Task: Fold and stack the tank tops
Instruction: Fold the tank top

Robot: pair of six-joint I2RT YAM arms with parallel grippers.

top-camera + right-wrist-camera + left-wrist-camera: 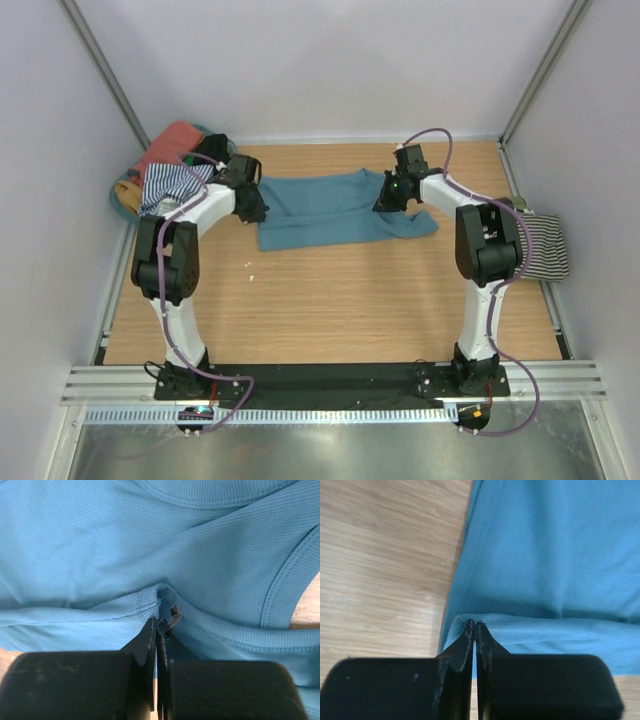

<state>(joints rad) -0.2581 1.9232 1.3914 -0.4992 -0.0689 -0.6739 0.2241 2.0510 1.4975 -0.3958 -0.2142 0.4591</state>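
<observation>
A teal blue tank top (pixel 330 208) lies spread across the back middle of the table. My left gripper (pixel 250 203) is shut on its left edge; the wrist view shows the fingertips (pixel 470 630) pinching a fold of teal cloth (pixel 545 555). My right gripper (pixel 385 196) is shut on the top's right end; in its wrist view the fingertips (pixel 152 625) pinch a hem near the armhole (pixel 280 590). A black-and-white striped top (pixel 172 184) and a coral one (pixel 170 140) lie heaped at the back left. Another striped top (pixel 545 245) lies at the right edge.
A round teal basket (pixel 120 200) sits under the heap at the back left, with a mustard cloth (pixel 128 190) in it. White walls and metal rails enclose the table. A small pale crumb (pixel 249 265) lies on the wood near the teal top.
</observation>
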